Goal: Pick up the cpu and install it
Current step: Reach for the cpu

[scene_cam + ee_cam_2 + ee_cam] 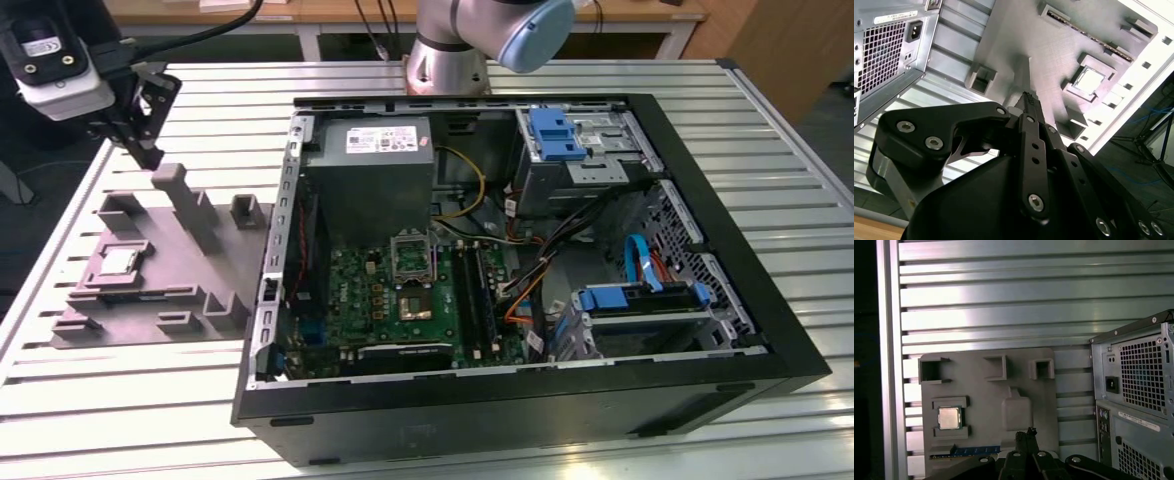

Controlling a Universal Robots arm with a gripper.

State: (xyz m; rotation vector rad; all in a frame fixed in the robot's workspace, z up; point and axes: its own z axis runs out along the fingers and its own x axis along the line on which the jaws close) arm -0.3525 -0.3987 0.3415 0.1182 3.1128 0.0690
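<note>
So, starting from the exterior view's left: the gripper (147,158) is hanging up in the air over the far end of the grey fixture tray (150,312), fingers pressed together, nothing between them. You get the same thing in both wrist views, the tips meeting in a single point (1028,96) (1030,431).

The cpu (118,262) is sitting flat in its little walled pocket on that tray, toward the tray's left edge. From the gripper it's down and toward the near side, a bit off to the left, well apart from the fingertips. I'd say it hasn't been picked up yet. It's square, so there's no long axis to line up with, just its edges running along the pocket walls.

Moving right, there's the open computer case (534,415) lying on the slatted table (107,400), just beside the tray. Inside it are the grey power supply (380,175) and, nearer, the bare socket (411,256) on the board, well to the right of the cpu.

About the views: the exterior one lets you look down into the case and see the socket. The wrist views give you the cpu (949,417) (1090,80) much more plainly in its pocket, plus the case's vented rear panel (1139,385) from outside.
</note>
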